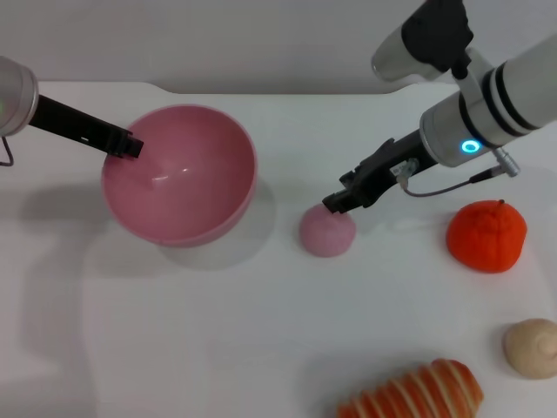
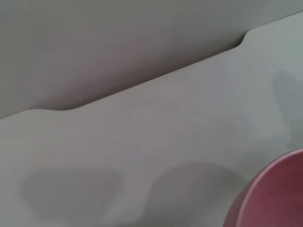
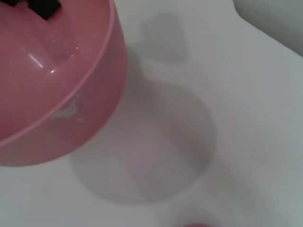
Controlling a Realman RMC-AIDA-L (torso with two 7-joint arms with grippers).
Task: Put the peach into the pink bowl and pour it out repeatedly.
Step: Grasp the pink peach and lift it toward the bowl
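The pink bowl (image 1: pixel 178 174) is empty, tilted and held a little above the white table, with its shadow beneath it. My left gripper (image 1: pixel 126 144) is shut on the bowl's left rim; one black fingertip shows inside the bowl in the right wrist view (image 3: pixel 43 6). The bowl also shows in the left wrist view (image 2: pixel 272 198) and in the right wrist view (image 3: pixel 52 80). The peach (image 1: pixel 327 232) lies on the table to the right of the bowl. My right gripper (image 1: pixel 336 202) is at the peach's upper back edge. A sliver of the peach (image 3: pixel 196 225) shows in the right wrist view.
An orange-red round fruit (image 1: pixel 486 235) sits at the right. A beige lumpy ball (image 1: pixel 533 347) lies near the front right corner. An orange-and-white striped item (image 1: pixel 413 392) lies at the front edge. The table's back edge (image 1: pixel 287 91) runs behind the bowl.
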